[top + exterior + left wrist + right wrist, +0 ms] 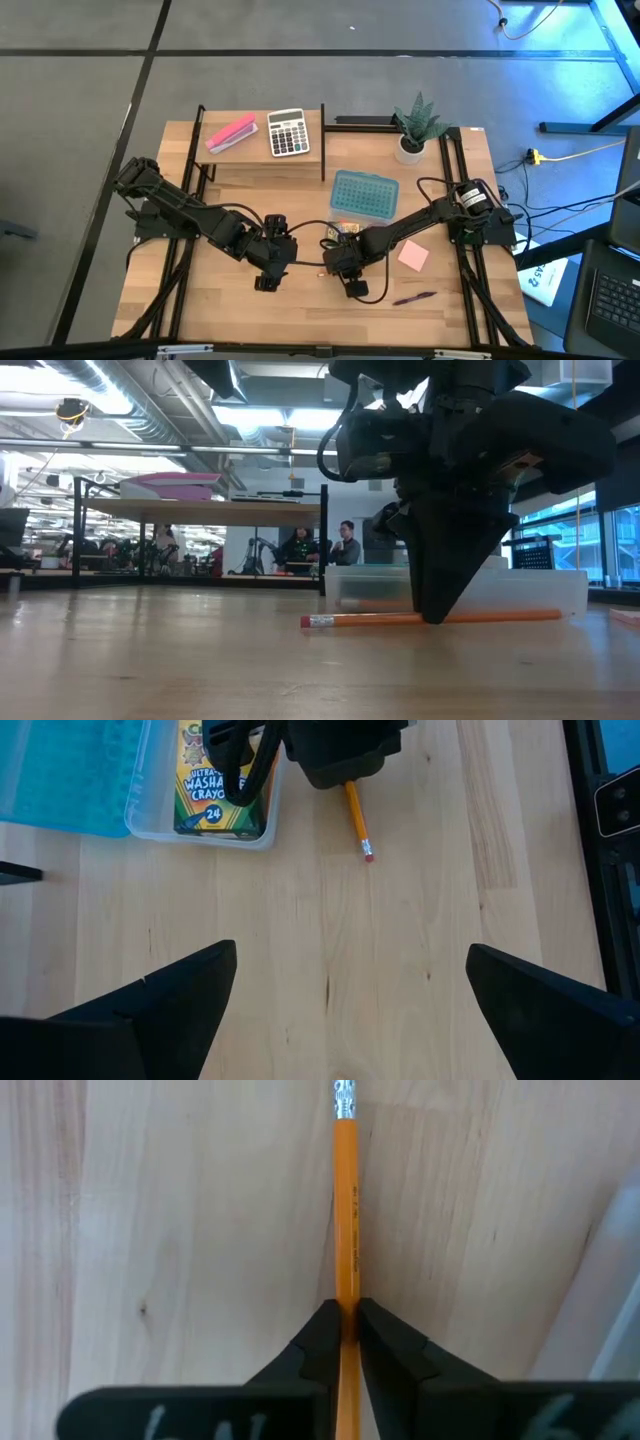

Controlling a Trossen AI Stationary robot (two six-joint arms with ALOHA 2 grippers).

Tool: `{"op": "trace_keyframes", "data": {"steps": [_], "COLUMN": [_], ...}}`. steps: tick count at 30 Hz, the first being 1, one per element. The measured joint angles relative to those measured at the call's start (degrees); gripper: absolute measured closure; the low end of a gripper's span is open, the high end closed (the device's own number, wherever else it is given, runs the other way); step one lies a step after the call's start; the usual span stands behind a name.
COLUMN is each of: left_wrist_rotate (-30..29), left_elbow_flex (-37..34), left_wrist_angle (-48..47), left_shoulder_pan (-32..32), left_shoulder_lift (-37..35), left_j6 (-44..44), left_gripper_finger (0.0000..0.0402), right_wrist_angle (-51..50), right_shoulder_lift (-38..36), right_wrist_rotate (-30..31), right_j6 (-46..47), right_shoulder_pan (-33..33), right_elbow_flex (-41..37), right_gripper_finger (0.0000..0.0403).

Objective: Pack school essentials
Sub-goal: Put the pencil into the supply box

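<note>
High view: right gripper (356,289) is low on the surface (230,310) by the clear box (362,197); left gripper (265,283) waits nearby.

Low view: orange pencil (430,618) lies flat, so the gripper comes straight down.

Left wrist view: left fingers spread wide, empty; crayon box (217,782) already in the box.

Right wrist view: fingers (318,1342) pinched on the pencil mid-shaft, likely for balanced lifting.

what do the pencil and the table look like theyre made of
Pencil: likely wood under glossy orange paint, with a ribbed metal ferrule and pink eraser tip; the right gripper pinches it. Table: pale wood planks, visible grain and knots, smooth satin finish.
</note>
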Motion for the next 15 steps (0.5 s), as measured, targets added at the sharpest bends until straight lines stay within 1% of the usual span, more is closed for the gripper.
{"op": "trace_keyframes", "data": {"steps": [10,15], "left_wrist_rotate": [0.0,0.0], "left_elbow_flex": [0.0,0.0], "left_wrist_angle": [0.0,0.0], "left_shoulder_pan": [0.0,0.0], "left_shoulder_lift": [0.0,0.0], "left_j6": [0.0,0.0], "left_gripper_finger": [0.0012,0.0012], "right_wrist_angle": [-0.1,-1.8], "right_shoulder_lift": [-0.2,-2.7], "right_wrist_rotate": [-0.1,-0.2], "right_j6": [0.1,1.4], "right_shoulder_pan": [0.0,0.0], "right_elbow_flex": [0.0,0.1], "right_gripper_finger": [0.0361,0.0361]}}
